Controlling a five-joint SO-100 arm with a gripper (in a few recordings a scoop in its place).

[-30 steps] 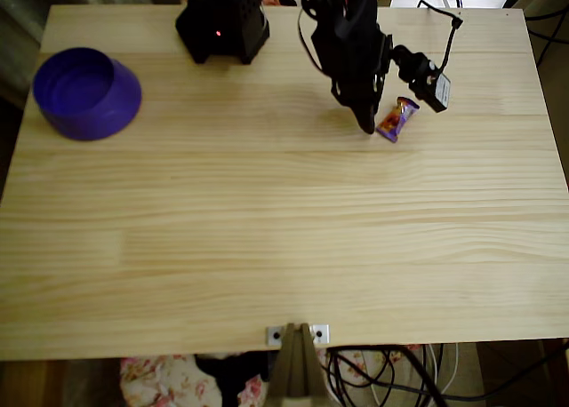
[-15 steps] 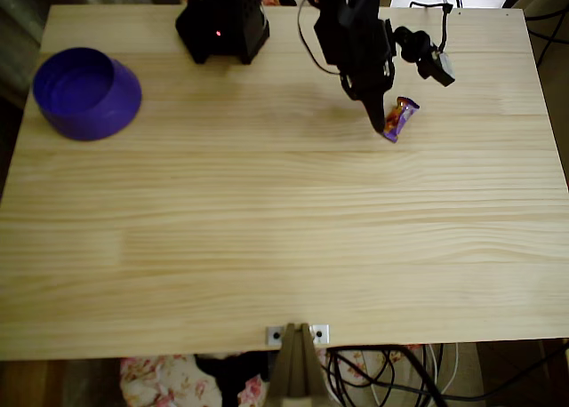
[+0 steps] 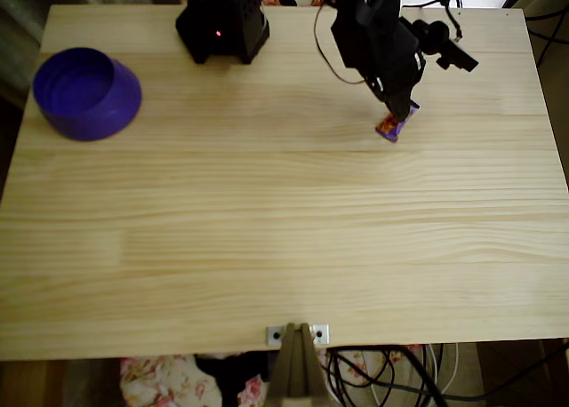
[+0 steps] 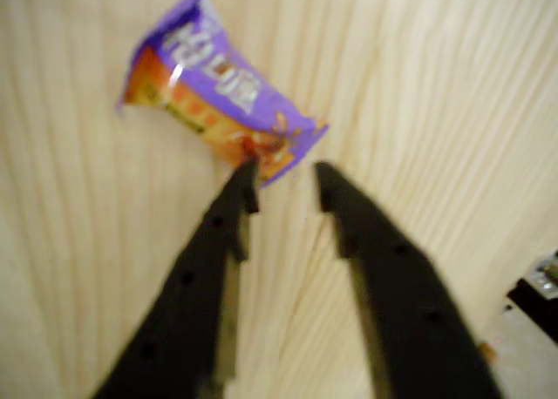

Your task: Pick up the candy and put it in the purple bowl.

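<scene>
Pale wood desk [image 3: 267, 211] runs wide and bare toward its near edge in the overhead view. My hand [image 4: 283, 185] hangs with fingers parted, tips at the candy [image 4: 214, 90], gripping nothing. The candy lies flat, its long axis diagonal. Far left, well apart, sits the purple bowl [image 3: 86, 93].

Table [image 3: 284, 247]: bowl [image 3: 86, 93] at far left, near the top edge in the overhead view. Arm base [image 3: 222, 20] at the top edge, right of the bowl. Candy [image 3: 391, 125] on the table, upper right, well apart from the bowl. Gripper [image 3: 397, 114] above the candy's upper end; in the wrist view the gripper [image 4: 283, 185] sits at the candy's [image 4: 209, 94] lower end, jaws apart.
</scene>
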